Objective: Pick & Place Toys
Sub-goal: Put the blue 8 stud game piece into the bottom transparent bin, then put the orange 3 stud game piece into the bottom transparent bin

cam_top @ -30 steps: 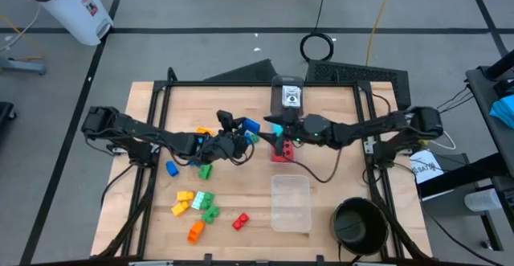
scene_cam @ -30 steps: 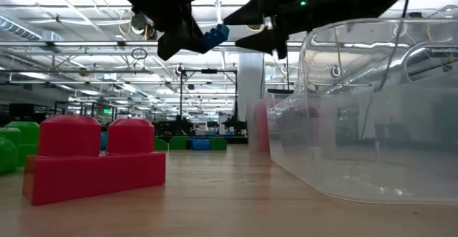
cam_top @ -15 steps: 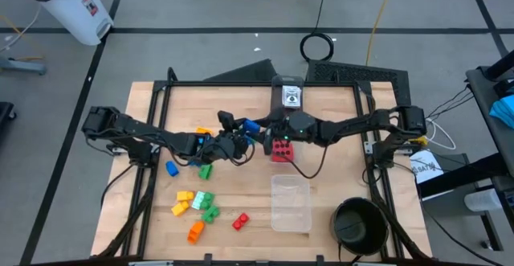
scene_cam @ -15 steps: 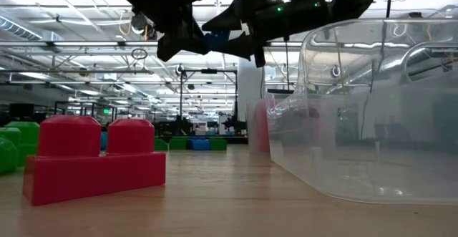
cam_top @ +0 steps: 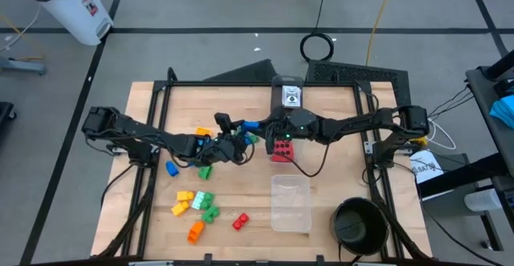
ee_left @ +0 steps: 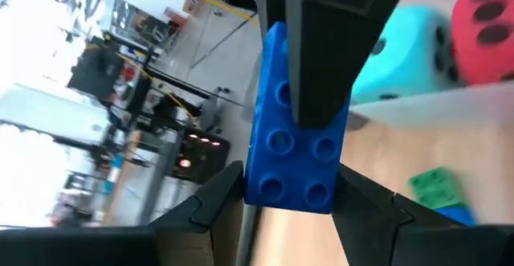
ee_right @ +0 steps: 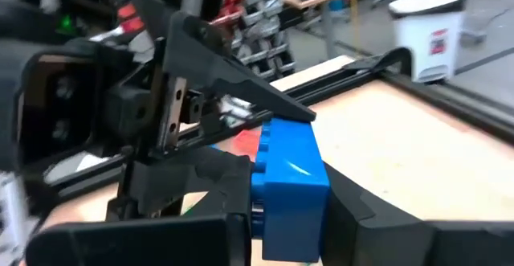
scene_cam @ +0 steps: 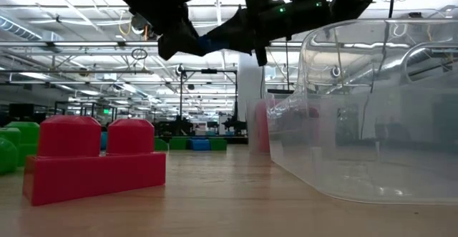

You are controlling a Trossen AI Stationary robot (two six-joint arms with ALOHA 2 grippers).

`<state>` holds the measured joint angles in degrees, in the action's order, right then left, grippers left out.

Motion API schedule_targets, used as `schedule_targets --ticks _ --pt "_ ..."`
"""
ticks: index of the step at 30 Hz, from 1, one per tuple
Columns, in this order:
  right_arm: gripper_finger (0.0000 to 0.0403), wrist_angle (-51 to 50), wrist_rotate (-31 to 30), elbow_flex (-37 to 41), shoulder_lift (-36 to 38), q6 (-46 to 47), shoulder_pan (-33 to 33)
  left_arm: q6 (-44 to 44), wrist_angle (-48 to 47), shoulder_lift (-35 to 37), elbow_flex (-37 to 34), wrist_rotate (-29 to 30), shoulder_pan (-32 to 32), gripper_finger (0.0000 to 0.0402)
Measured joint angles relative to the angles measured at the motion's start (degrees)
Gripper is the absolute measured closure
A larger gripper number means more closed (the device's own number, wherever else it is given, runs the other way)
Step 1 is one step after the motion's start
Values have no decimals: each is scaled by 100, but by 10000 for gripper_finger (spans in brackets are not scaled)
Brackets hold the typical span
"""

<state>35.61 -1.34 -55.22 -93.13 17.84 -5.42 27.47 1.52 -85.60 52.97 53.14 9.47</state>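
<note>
High view: both arms are meeting over the middle of the wooden worktop [cam_top: 337,169]. The left claw [cam_top: 243,133] and right claw [cam_top: 262,127] are crowding one blue brick [cam_top: 251,124], which is showing only as a small blue speck just left of frame centre.

Low view: the blue brick [scene_cam: 207,44] is hanging at upper centre, well above the worktop, wedged between the two dark claws. A red two-stud brick [scene_cam: 93,158] is sitting at lower left. The curved wall of a clear box [scene_cam: 343,122] is filling the right side.

Left wrist view: the brick [ee_left: 281,153] is sitting clamped between the left claw's own fingers [ee_left: 201,210]. A dark finger of the right claw is pressing across its studded face. A cyan die [ee_left: 401,49], a red die [ee_left: 486,25] and a green brick [ee_left: 438,187] are lying behind, at the right of the frame.

Right wrist view: the brick [ee_right: 289,178] is sitting gripped between the right claw's fingers [ee_right: 377,218], with the left claw pinching its far end. Both claws are therefore grasping the same brick.

Brick: glossy hard plastic, rectangular, with round raised studs and rounded edges. The dice are looking matte, with dark pips.
</note>
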Motion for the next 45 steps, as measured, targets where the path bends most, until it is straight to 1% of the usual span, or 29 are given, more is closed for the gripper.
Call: schedule_targets --ticks 2,4,7,9,11,15,17,19,21,25,28,30,31,33,37,42,45 --pt "341 -348 244 0 246 -67 -36 -372 -28 40 4 -126 80 232" --pt "341 -658 398 -2 483 -221 -35 -758 -149 184 26 -394 135 228" --pt "341 -1391 545 -2 999 -615 41 -1312 -363 461 26 -1370 80 214" --pt "341 -1724 660 -11 1293 -749 154 -1535 -675 711 2 -2152 -74 202" --pt "341 -2336 618 0 1590 -887 364 -1828 -709 934 -19 -2867 -299 191" --pt "341 -3167 604 73 1972 -998 936 -2205 -567 1376 -465 -3833 -783 180" --pt "341 -3213 515 209 2086 -973 1230 -2309 -57 1542 -847 -4116 -975 180" --pt "341 -3367 295 434 2169 -923 1563 -2489 606 1764 -1376 -4175 -1122 179" --pt "341 -3433 135 620 2176 -802 1830 -2668 1509 1920 -1888 -4148 -1245 179" --pt "341 -3444 122 1046 2191 -468 2258 -3039 3065 2306 -2872 -3774 -1394 179" --pt "341 -3380 107 1345 2143 -187 2473 -3342 4090 2470 -3405 -3605 -1433 179" --pt "341 -3333 47 1475 2117 -49 2580 -3571 4491 2527 -3671 -3608 -1428 179" --pt "340 -3310 -74 1527 2101 31 2624 -3724 4650 2527 -3736 -3613 -1422 179" --pt "328 -3315 -381 1622 2053 159 2700 -4083 4677 2535 -3820 -3611 -1422 179" --pt "274 -3147 -776 1769 1987 231 2772 -4705 4579 2523 -3832 -3618 -1422 178" --pt "198 -2861 -783 1843 1979 -1 2860 -5261 4555 2474 -3834 -3660 -1422 178" --pt "157 -2437 -778 1843 1979 -229 2880 -5558 4509 2474 -3834 -3664 -1422 178"
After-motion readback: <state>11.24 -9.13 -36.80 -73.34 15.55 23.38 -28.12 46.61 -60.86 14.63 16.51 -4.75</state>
